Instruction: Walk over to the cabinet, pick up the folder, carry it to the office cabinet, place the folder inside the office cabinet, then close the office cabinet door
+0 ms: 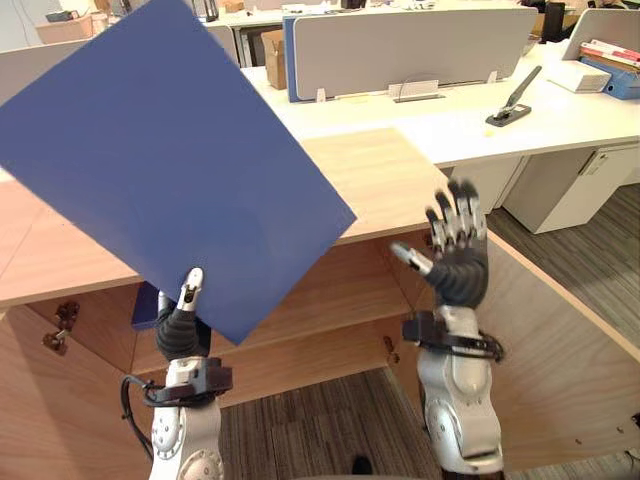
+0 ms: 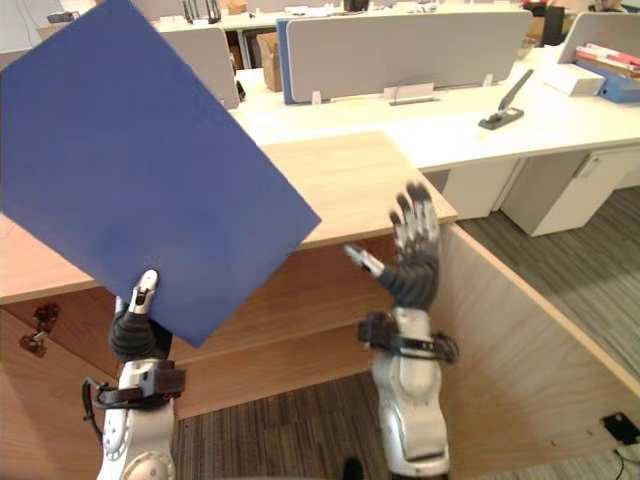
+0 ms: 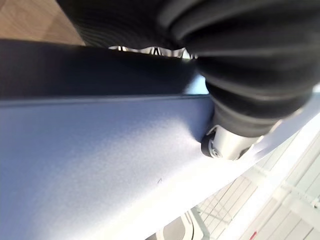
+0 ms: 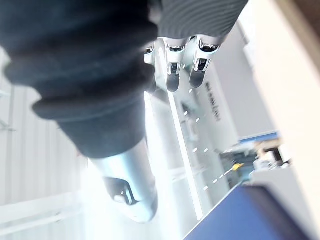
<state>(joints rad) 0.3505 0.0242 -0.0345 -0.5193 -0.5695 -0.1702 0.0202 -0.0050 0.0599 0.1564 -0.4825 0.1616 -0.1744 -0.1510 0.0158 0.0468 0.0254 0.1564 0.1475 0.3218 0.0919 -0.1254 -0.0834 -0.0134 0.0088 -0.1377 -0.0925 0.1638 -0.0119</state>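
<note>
**Folder Held High, Cabinet Open in Front**

The left hand (image 1: 182, 322) pinches the blue folder (image 1: 170, 160) by its low corner. We see the thumb (image 1: 191, 286) pressed on the front. The other fingers are hidden behind the folder, so we only think they press from the back. The folder stands up and leans over above this hand. We think it is held by one corner so the far end is free to go into the cabinet first.

The right hand (image 1: 457, 250) is off to the side, apart from the folder. It is empty, with its fingers straight and spread. We guess it waits to steady the folder, or to push the door shut later.

Just past both hands is the office cabinet (image 1: 300, 340), and it is open. Its wooden top (image 1: 380, 180) lies above the gap between the hands, and a shelf (image 1: 330, 300) sits lower down between them. The door (image 1: 560, 340) swings out on the far side of the right hand. Something blue (image 1: 145, 305) sits in the cabinet just behind the left hand; we cannot tell what it is.

Farther off are a white desk (image 1: 560, 125), a grey screen (image 1: 410, 50) and a black tool like a stapler (image 1: 513, 105).

The folder is not inside yet. It will have to come down and lie flatter to fit under the wooden top.
</note>
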